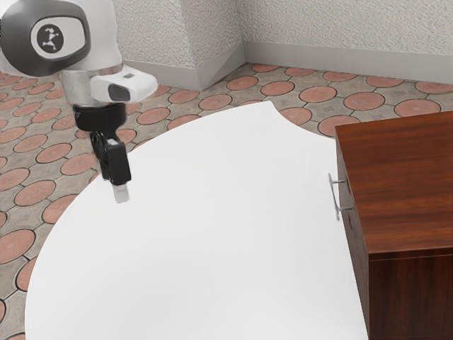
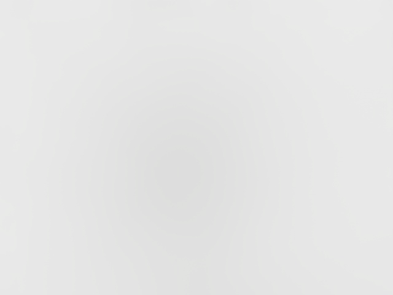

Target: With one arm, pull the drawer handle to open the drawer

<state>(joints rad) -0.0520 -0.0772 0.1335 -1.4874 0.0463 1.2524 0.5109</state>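
A dark wooden cabinet (image 1: 400, 184) stands on the white table (image 1: 212, 248) at the exterior view's right. A small silver bar handle (image 1: 337, 197) sticks out of the cabinet's front face, which is turned toward the arm. I see no gap around the drawer front. My gripper (image 1: 122, 193) hangs pointing down over the table's edge at the exterior view's left, far from the handle, with nothing in it. The wrist view looks straight down on the bare white table top (image 2: 196, 147).
The table top has a curved edge, and beyond it lies a floor of red round tiles (image 1: 42, 191). A light wall with a grey skirting board (image 1: 340, 57) runs along the back. Open table surface stretches between gripper and cabinet.
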